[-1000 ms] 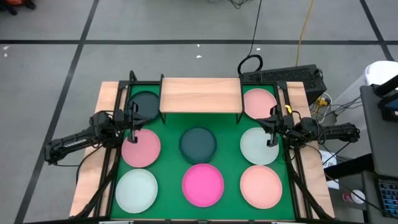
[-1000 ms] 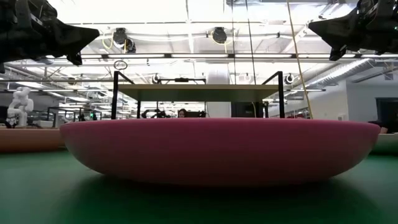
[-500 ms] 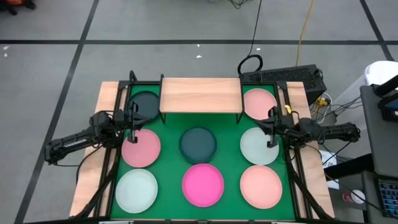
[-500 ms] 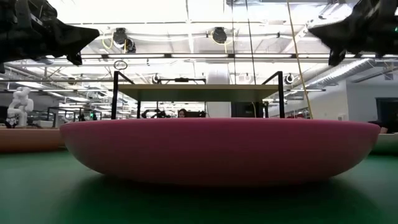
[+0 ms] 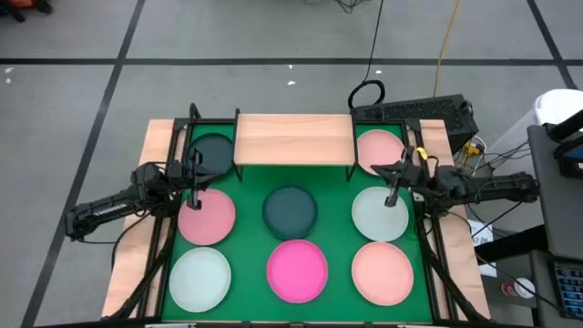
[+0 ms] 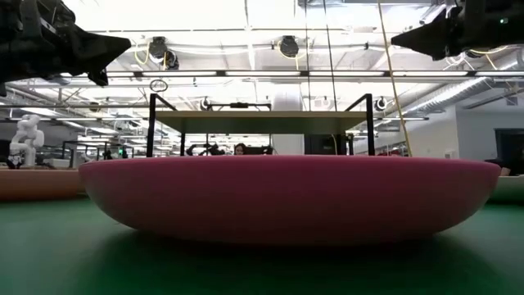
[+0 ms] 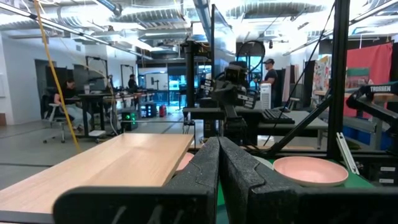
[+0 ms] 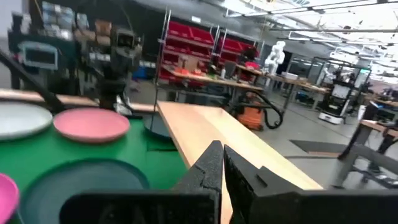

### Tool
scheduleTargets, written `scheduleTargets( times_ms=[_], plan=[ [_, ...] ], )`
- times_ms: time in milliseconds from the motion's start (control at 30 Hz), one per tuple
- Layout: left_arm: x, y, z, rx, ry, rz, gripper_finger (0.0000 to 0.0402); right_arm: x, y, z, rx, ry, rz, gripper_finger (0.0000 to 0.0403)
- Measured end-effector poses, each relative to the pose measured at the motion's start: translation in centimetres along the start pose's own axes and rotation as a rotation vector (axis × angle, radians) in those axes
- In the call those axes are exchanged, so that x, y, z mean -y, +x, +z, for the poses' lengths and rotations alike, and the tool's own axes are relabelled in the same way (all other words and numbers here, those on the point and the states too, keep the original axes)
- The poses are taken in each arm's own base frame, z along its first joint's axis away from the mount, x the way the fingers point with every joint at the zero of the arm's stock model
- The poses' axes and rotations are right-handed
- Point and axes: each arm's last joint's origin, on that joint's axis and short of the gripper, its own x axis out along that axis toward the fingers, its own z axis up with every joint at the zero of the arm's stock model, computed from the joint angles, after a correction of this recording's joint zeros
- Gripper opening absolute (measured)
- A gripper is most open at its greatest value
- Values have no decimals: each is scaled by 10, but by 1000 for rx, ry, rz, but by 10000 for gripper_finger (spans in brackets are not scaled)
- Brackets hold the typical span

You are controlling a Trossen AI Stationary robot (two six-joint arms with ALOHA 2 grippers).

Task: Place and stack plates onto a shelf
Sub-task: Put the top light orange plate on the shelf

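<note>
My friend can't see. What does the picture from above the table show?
Eight plates lie on a green mat, none yet on the bare wooden shelf at its far edge. The left gripper and right gripper, both shut, hover at either side.

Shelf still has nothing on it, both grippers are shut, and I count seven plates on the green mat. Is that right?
Not quite: the high view shows eight plates on the green mat, not seven. The rest holds: the shelf is bare, and the left gripper and right gripper are both shut.
</note>
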Motion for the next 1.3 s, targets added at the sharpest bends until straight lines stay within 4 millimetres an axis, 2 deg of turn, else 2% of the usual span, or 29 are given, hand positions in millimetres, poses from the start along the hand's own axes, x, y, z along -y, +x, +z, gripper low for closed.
scheduleTargets(
  times_ms=[167,300,433,533,833,1133,1300],
  plan=[
    [0,0,0,0,0,0,15,6,3,15,-95,-57,-90,0],
    [0,0,0,0,0,0,15,9,8,40,-141,-90,-87,0],
    [0,0,0,0,0,0,15,12,16,52,-279,-84,-197,0],
    [0,0,0,0,0,0,15,9,21,44,-379,-73,-256,0],
    [0,0,0,0,0,0,15,-3,28,13,-642,7,-265,6],
    [0,0,0,0,0,0,15,-10,33,-5,-802,-76,-274,59],
    [0,0,0,0,0,0,15,-15,32,-27,-844,-89,-282,94]
  ],
)
